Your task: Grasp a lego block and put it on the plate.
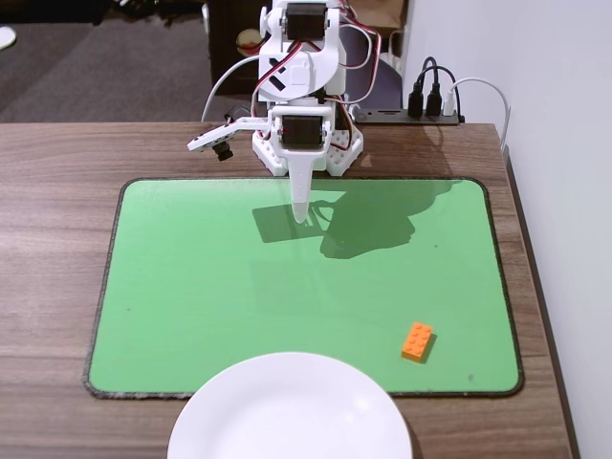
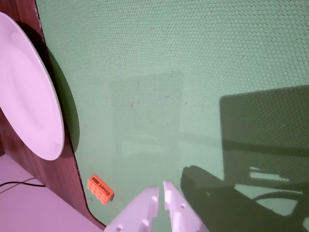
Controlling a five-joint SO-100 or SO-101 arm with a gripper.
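The orange lego block [image 1: 417,341] lies on the green mat [image 1: 191,287] near its front right corner in the fixed view. It also shows at the lower left of the wrist view [image 2: 100,188]. The white plate [image 1: 290,409] sits at the front edge, only its back rim over the mat, left of the block; in the wrist view it is at the far left [image 2: 26,92]. My white gripper [image 1: 300,215] hangs over the back middle of the mat, far from both. Its jaws [image 2: 161,189] are nearly together and hold nothing.
The arm's base [image 1: 306,143] stands at the back of the wooden table [image 1: 57,191]. A power strip with plugs [image 1: 430,107] lies behind it at the right. The table's right edge runs close to the mat.
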